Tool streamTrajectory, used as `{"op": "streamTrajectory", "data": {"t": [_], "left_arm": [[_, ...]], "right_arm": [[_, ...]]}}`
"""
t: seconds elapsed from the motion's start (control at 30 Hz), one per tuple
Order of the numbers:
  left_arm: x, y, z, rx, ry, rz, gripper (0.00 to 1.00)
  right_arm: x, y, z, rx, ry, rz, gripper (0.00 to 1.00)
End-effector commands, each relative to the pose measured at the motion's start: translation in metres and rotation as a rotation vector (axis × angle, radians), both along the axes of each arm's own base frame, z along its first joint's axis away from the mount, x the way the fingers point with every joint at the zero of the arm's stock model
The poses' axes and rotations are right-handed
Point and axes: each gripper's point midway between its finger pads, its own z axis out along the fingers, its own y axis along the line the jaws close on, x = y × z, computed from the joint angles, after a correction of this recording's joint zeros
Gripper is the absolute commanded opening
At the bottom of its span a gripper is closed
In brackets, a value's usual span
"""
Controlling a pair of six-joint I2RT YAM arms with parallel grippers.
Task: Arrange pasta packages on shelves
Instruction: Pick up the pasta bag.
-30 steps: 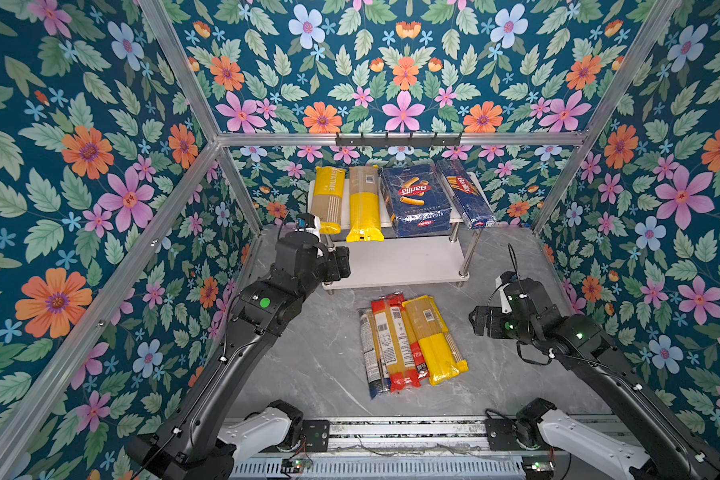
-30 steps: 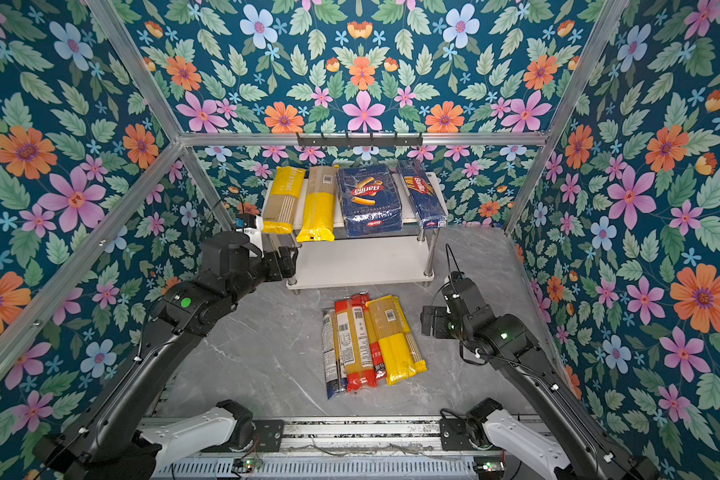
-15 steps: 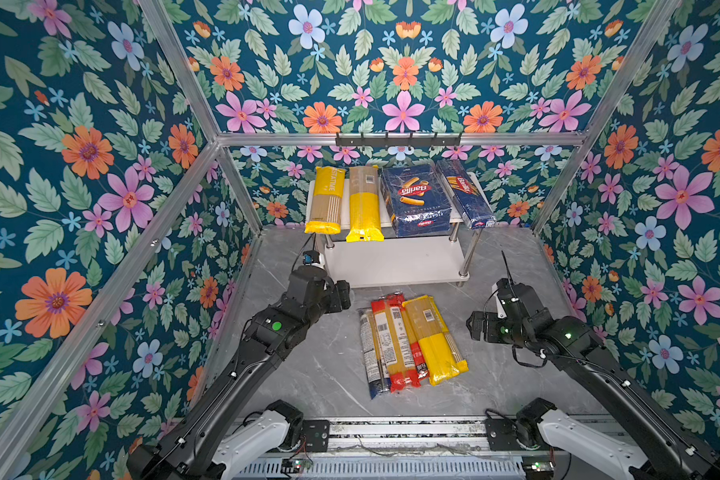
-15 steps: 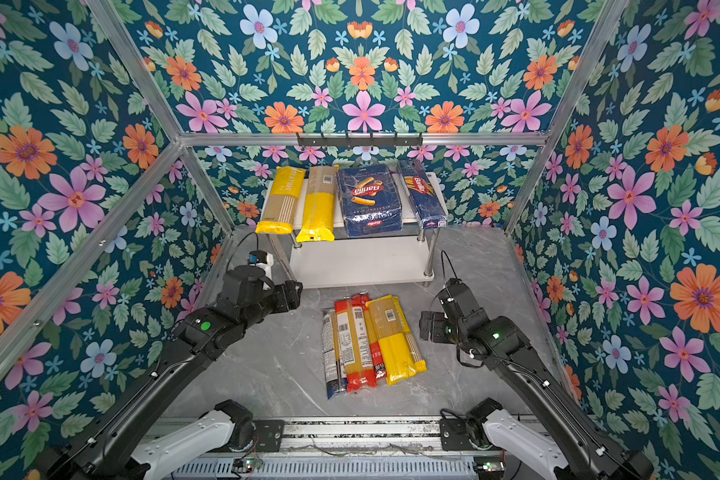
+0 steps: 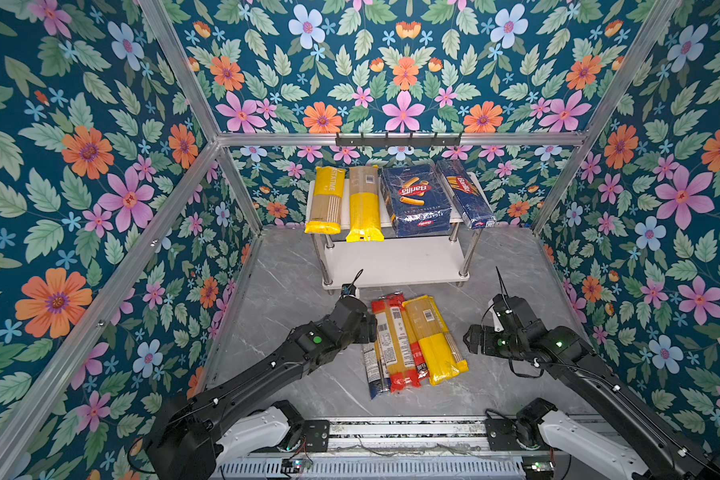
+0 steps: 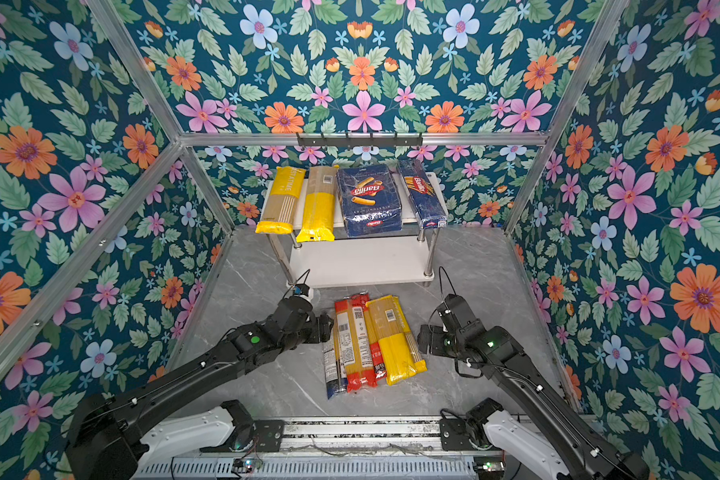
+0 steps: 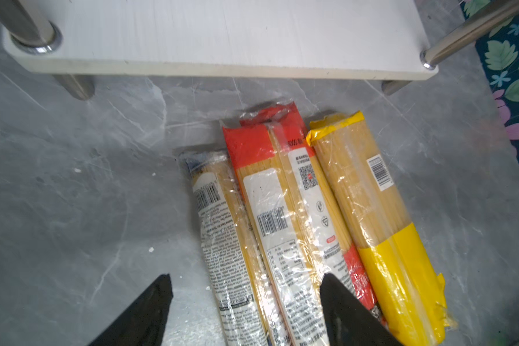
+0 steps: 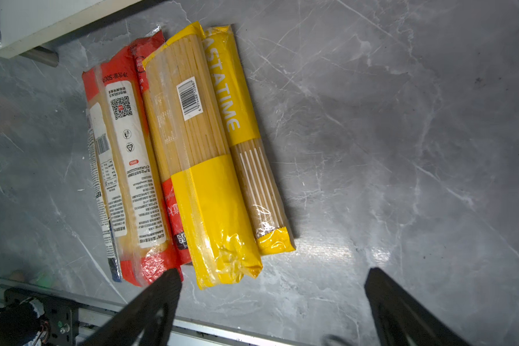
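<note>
The shelves (image 5: 391,259) stand at the back. Their top board carries two yellow spaghetti bags (image 5: 327,199), a wide Barilla rigatoni bag (image 5: 416,199) and a long Barilla spaghetti pack (image 5: 464,193). More pasta packages lie side by side on the grey floor: a clear-blue pack (image 7: 222,239), two red packs (image 7: 270,209) and two yellow packs (image 8: 198,149). My left gripper (image 7: 246,275) hangs open low over the pile's left side, its jaws astride the clear-blue pack and a red one. My right gripper (image 8: 273,269) is open over bare floor, right of the pile.
A black hook rail (image 5: 398,139) runs along the back frame above the shelves. Floral walls and aluminium posts (image 5: 242,195) close in the sides. The arms' metal base rail (image 5: 391,432) lies along the front edge.
My left arm has come down from beside the shelves to the pile's left edge, its jaws slightly narrower. The right gripper has drifted a little toward the pile.
</note>
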Motion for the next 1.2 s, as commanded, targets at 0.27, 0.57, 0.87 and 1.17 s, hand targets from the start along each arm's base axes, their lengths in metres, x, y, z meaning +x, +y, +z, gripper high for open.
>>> {"op": "streamTrajectory", "data": {"t": [0.27, 0.57, 0.87, 1.17], "left_arm": [[0.006, -0.026, -0.020, 0.031, -0.057, -0.037, 0.79], [0.013, -0.029, -0.016, 0.069, -0.121, -0.072, 0.81], [0.019, -0.027, -0.004, 0.081, -0.174, -0.061, 0.82], [0.025, -0.017, 0.000, 0.079, -0.216, 0.003, 0.88]], "right_arm": [[-0.005, -0.001, -0.002, -0.007, 0.045, -0.005, 0.99], [-0.003, -0.005, -0.009, -0.026, 0.068, -0.053, 0.99], [0.006, 0.001, -0.006, -0.007, 0.045, -0.053, 0.98], [0.010, 0.013, -0.032, 0.016, 0.081, -0.024, 0.97]]}}
